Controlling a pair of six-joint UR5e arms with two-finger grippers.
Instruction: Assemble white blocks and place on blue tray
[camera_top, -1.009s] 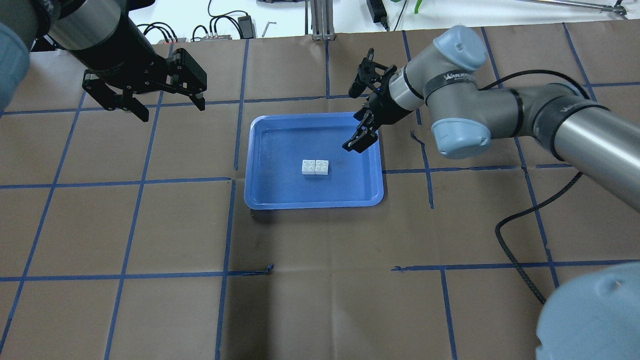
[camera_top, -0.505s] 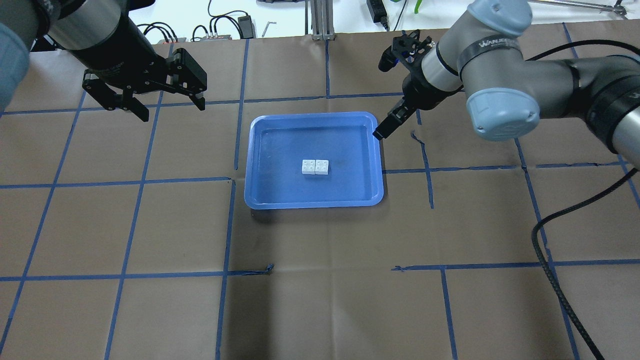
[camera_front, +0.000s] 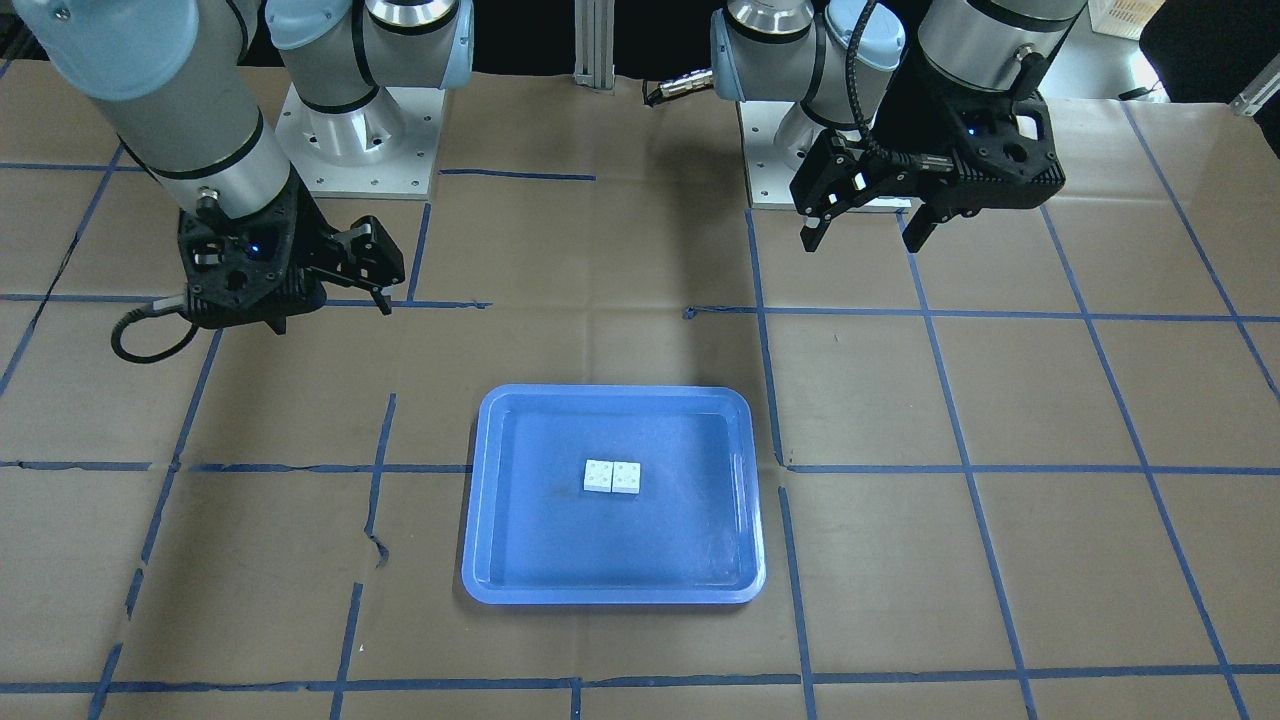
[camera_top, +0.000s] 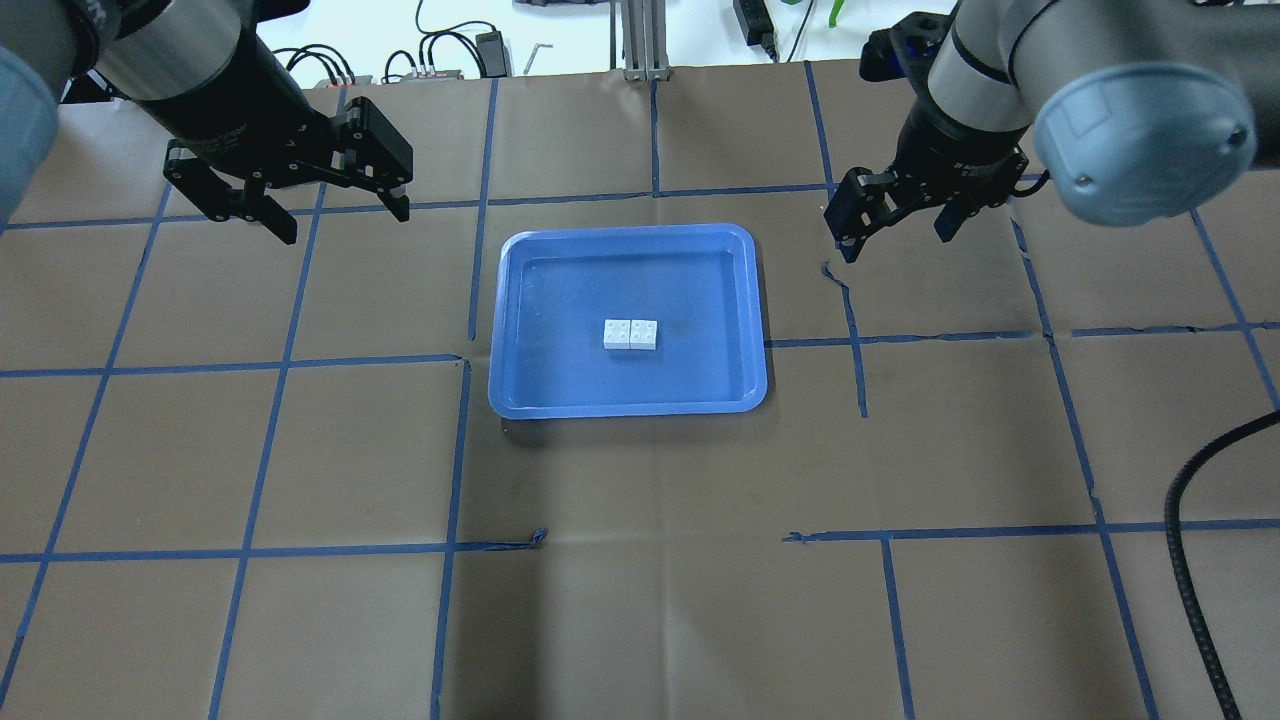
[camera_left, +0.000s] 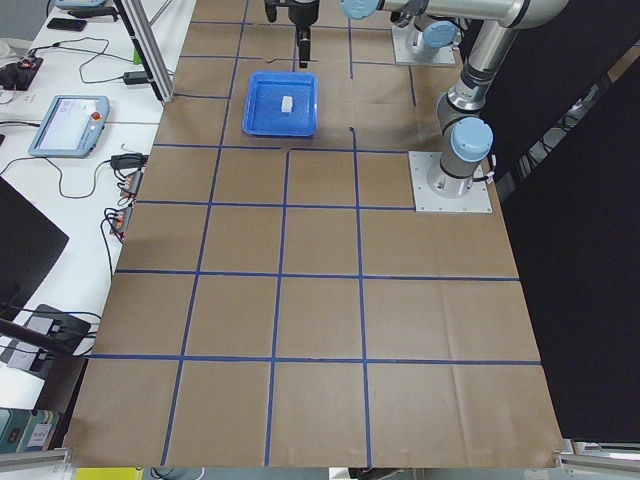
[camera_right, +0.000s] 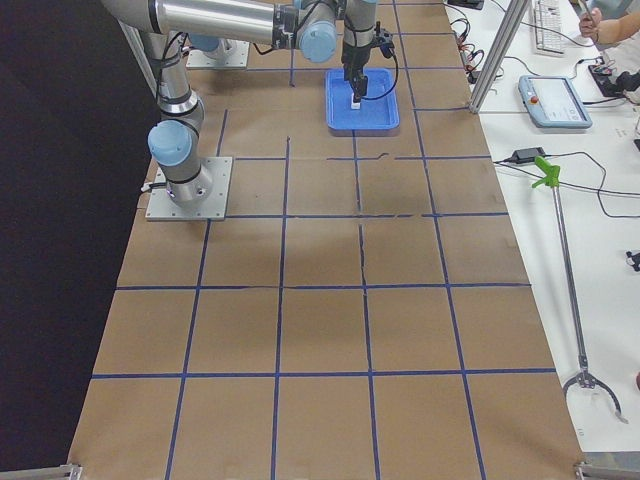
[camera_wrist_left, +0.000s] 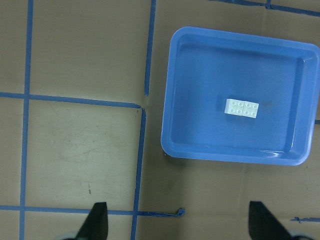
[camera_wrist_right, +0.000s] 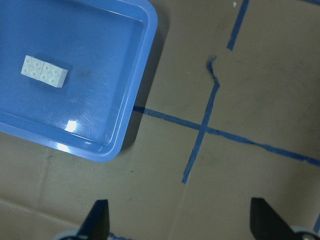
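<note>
White blocks (camera_top: 631, 335) are seated side by side, touching, near the middle of the blue tray (camera_top: 600, 285) on the table (camera_top: 650, 560). The left claw (camera_top: 346, 226) and the right claw (camera_top: 895, 245) are seen open and empty, well apart from the tray.

Bright, even light is falling from above onto the counter (camera_top: 640, 600), casting a soft shadow along the blue tray (camera_top: 628, 408). A small glare patch is shining on the tray's floor in the slightly soft right wrist view.
</note>
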